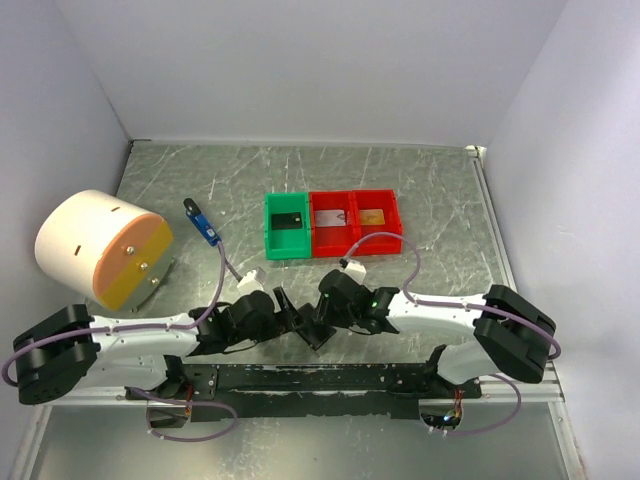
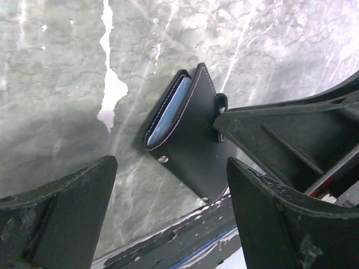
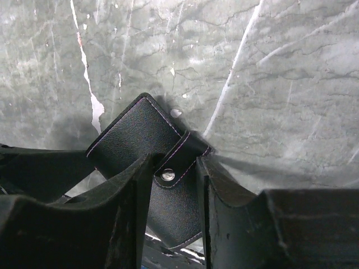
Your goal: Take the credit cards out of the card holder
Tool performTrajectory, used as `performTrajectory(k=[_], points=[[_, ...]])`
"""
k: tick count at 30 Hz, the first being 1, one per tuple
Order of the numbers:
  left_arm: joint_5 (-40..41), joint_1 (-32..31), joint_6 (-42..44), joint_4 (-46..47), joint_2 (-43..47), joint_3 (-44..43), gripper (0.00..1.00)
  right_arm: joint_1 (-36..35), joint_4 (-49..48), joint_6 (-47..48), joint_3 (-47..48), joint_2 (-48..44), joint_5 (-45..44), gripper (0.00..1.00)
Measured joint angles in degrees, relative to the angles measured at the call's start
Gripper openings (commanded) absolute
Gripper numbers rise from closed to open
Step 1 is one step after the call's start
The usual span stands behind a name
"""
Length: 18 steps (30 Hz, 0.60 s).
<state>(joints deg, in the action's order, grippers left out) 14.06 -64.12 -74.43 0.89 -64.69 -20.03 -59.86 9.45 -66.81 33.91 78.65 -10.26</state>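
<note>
The left gripper [image 2: 171,163] stands with its fingers wide apart, holding nothing. Just ahead of it is the card holder [image 2: 190,134], tilted by the table's [image 1: 450,220] near edge, folded, blue sleeves peeking out. The right gripper [image 3: 174,162] is partly open around its snap strap. Farther back, a black card [image 1: 288,222] lies in the green bin [image 1: 268,225], with a silvery card [image 1: 330,216] and an orange-gold card [image 1: 372,218] in the red bins [image 1: 354,222].

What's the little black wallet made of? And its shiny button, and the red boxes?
The card holder looks like black leather or imitation leather: grainy matte surface, pale stitching along the edges. Its snap stud looks like metal, silvery and glinting. The red bins look like smooth moulded plastic, evenly bright.
</note>
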Motion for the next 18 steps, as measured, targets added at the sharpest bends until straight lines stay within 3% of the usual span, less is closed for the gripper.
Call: performTrajectory(k=[9, 16, 18], points=[[2.45, -0.79, -5.7, 12.2, -5.68, 2.21, 0.72, 0.0, -0.04, -0.33, -0.61, -0.87, 0.74, 0.38], [2.49, -1.36, -6.4, 16.28, -7.98, 3.85, 0.39, -0.24, 2.03, 1.22, -0.72, -3.23, 1.42, 0.46], [2.47, -1.36, -5.4, 16.26, -7.98, 3.91, 0.34, -0.28, 2.23, 2.82, -0.96, -5.29, 1.99, 0.5]])
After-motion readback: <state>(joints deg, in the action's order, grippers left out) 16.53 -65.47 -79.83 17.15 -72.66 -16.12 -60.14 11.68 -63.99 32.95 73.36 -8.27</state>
